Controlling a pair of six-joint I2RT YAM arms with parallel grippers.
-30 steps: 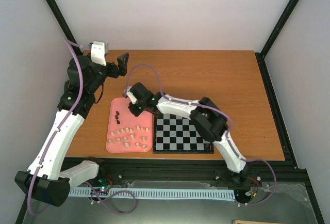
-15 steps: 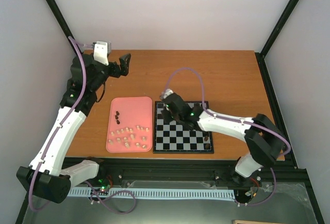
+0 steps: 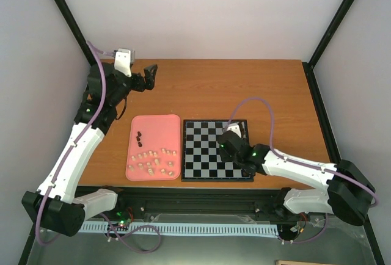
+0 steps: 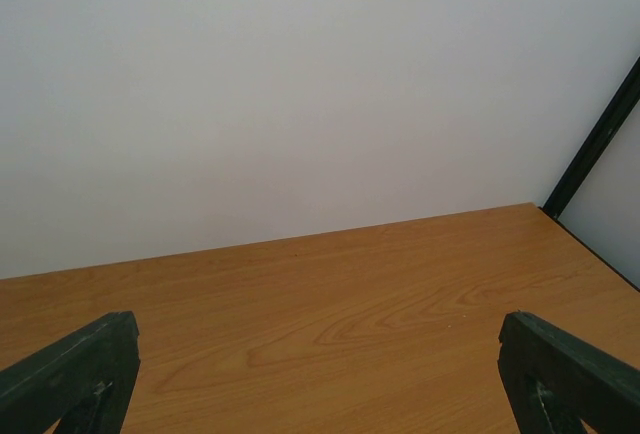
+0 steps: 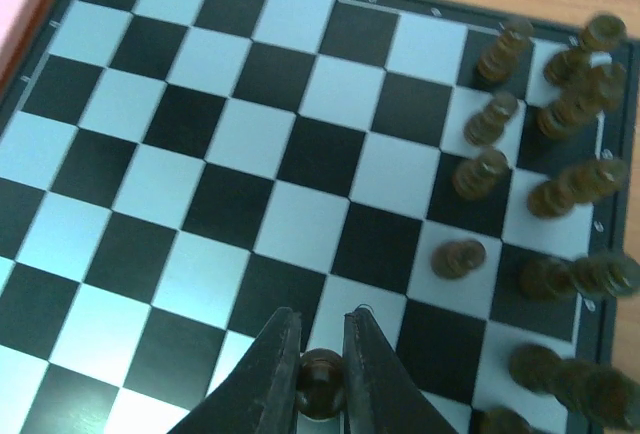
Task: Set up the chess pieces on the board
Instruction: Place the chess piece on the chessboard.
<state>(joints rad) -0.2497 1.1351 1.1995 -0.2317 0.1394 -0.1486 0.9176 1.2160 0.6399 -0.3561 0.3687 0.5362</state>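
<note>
The board [image 3: 201, 152] lies right of centre, black and pale checks. My right gripper [image 3: 227, 144] hangs over its right half, shut on a dark brown chess piece [image 5: 322, 386] that sits between the fingers [image 5: 280, 354]. In the right wrist view the right gripper [image 5: 322, 319] is above a pale square, and several dark chess pieces [image 5: 478, 174] stand along the board's [image 5: 250, 134] right side. My left gripper [image 3: 148, 76] is raised at the back left, open and holding nothing; in the left wrist view its fingers [image 4: 75, 374] frame only bare wood.
A pink tray [image 3: 172, 123] left of the board holds several cream pieces [image 3: 153, 161] and three dark ones [image 3: 139, 135]. A black frame post [image 4: 590, 144] stands at the table's back right corner. The right arm's cable [image 3: 256, 103] loops over the table.
The right arm swung from the pink tray across the board to its right half, carrying the dark piece. The left arm shifted only slightly.
</note>
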